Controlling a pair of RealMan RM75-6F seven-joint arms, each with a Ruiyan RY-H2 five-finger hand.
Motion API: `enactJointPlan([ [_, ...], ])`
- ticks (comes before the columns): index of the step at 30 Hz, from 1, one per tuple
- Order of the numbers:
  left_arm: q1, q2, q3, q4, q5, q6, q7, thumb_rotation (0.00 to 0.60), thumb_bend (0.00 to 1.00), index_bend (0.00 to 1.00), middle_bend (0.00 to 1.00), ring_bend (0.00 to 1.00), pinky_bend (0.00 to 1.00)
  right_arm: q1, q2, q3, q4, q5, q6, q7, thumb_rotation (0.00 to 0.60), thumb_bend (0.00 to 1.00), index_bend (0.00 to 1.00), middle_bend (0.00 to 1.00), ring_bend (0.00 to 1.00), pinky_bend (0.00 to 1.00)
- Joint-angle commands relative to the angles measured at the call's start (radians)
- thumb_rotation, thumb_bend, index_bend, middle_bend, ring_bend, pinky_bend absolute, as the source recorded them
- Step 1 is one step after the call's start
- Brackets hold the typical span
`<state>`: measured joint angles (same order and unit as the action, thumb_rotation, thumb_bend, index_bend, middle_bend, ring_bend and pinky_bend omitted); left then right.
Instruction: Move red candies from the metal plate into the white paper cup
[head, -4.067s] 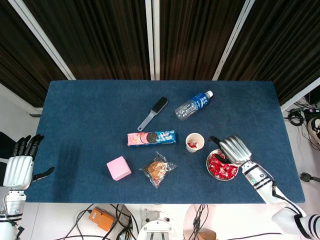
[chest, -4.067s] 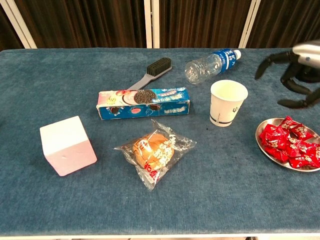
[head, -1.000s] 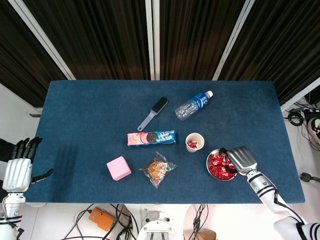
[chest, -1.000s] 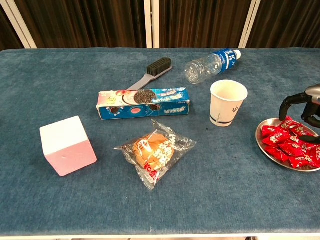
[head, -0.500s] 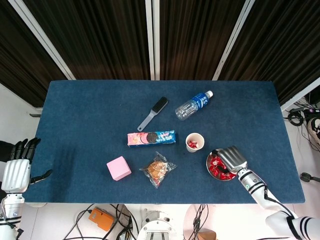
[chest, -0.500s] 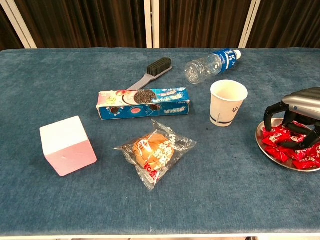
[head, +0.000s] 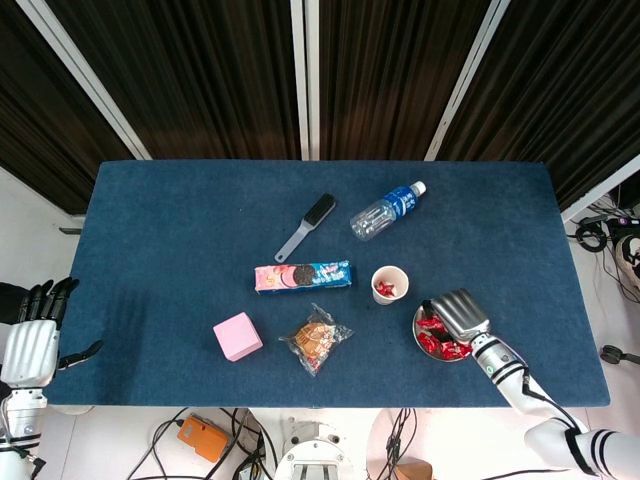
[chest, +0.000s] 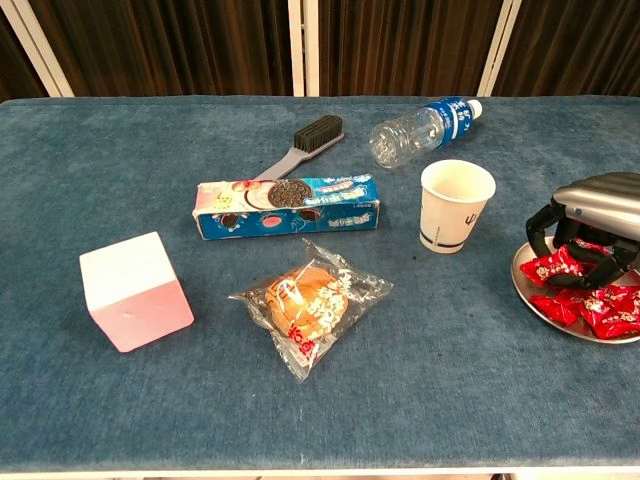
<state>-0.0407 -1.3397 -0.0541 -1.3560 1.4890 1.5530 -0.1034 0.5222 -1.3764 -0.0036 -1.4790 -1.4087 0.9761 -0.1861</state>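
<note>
The metal plate (head: 417, 330) (chest: 527, 296) lies near the table's front right and holds a heap of red candies (head: 440, 346) (chest: 608, 309). My right hand (head: 457, 313) (chest: 592, 212) is down on the plate, palm downward. Its fingers curl around one red candy (chest: 558, 264) at the left side of the heap. The white paper cup (head: 390, 284) (chest: 457, 205) stands upright just left of the plate, with red candy (head: 385, 290) showing inside from above. My left hand (head: 34, 337) hangs open off the table's left edge, holding nothing.
A cookie box (chest: 288, 205) lies left of the cup, a wrapped bun (chest: 309, 301) in front of it, and a pink cube (chest: 134, 290) further left. A brush (chest: 304, 144) and a plastic bottle (chest: 420, 129) lie behind the cup.
My right hand came from above the back of the plate down onto it, then shifted left and curled its fingers onto the candies. The left hand barely moved.
</note>
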Motion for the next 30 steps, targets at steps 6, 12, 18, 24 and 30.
enactJointPlan([
  [6, -0.004, -0.002, -0.001, 0.004, 0.007, 0.0, -0.002, 0.6, 0.02, 0.09, 0.09, 0.0, 0.0, -0.006, 0.094, 0.054, -0.106, -0.029, 0.083, 0.048, 0.6, 0.57, 0.71, 0.94, 1.0, 1.0],
  [12, -0.006, 0.0, -0.004, -0.001, 0.008, 0.001, 0.0, 0.6, 0.02, 0.09, 0.09, 0.0, 0.0, 0.057, 0.109, 0.136, -0.138, 0.01, 0.05, 0.042, 0.6, 0.57, 0.71, 0.94, 1.0, 1.0],
  [18, -0.007, 0.003, -0.005, -0.006, 0.005, -0.002, 0.005, 0.6, 0.02, 0.09, 0.09, 0.0, 0.0, 0.148, 0.059, 0.174, -0.11, 0.093, -0.071, -0.017, 0.6, 0.57, 0.71, 0.94, 1.0, 1.0],
  [24, -0.004, 0.001, -0.003, 0.0, -0.006, -0.011, 0.004, 0.6, 0.02, 0.09, 0.09, 0.0, 0.0, 0.182, 0.026, 0.18, -0.093, 0.153, -0.106, -0.064, 0.6, 0.57, 0.65, 0.94, 1.0, 1.0],
  [30, -0.003, -0.003, -0.003, 0.007, -0.006, -0.01, 0.0, 0.6, 0.02, 0.09, 0.09, 0.0, 0.0, 0.193, 0.023, 0.175, -0.098, 0.172, -0.113, -0.07, 0.6, 0.57, 0.54, 0.94, 1.0, 1.0],
])
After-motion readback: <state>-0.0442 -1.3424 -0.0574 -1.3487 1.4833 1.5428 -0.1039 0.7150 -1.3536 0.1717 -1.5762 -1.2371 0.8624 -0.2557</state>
